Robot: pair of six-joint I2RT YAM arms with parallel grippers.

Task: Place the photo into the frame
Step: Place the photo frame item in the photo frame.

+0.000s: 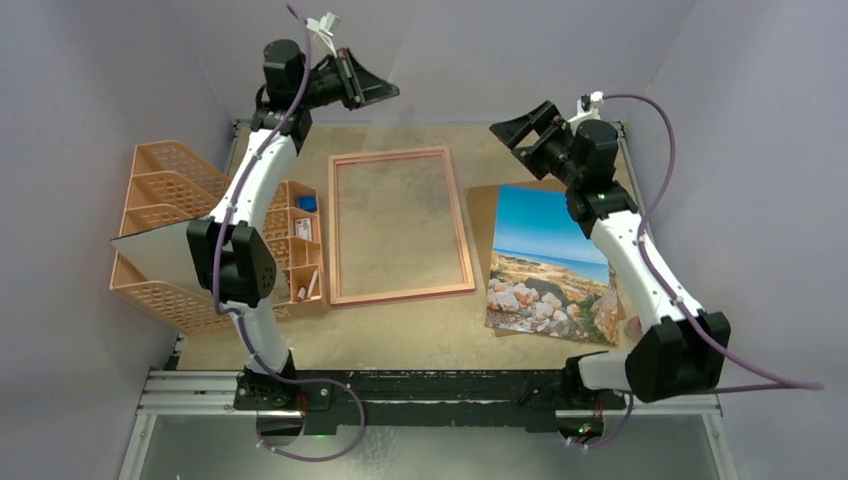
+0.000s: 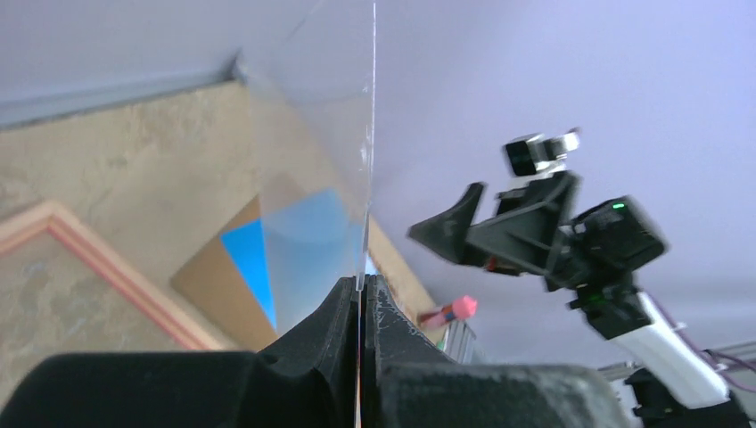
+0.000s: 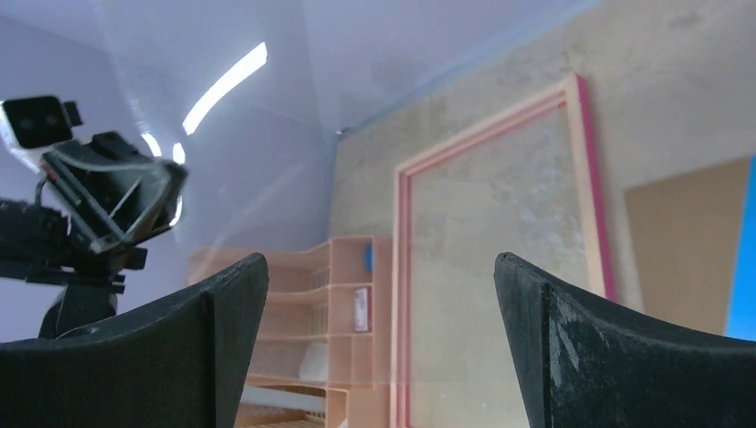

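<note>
Beige counter (image 1: 400, 340) holds a pink-red rectangular frame (image 1: 400, 294) and blue coastal paper photo (image 1: 550, 270). Only the left wrist view shows the left jaws pinching a clear sheet (image 2: 330, 107); the right jaws gape wide.

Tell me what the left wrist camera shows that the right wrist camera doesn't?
Only the left wrist view: the shut left gripper pinching the edge of a clear sheet, and a small pink-tipped object past the brown board. Only the right wrist view: the orange organiser and the open right gripper close up, holding nothing. Both: the frame, the blue photo, the board and the tabletop; each also sees the other arm's gripper.
</note>
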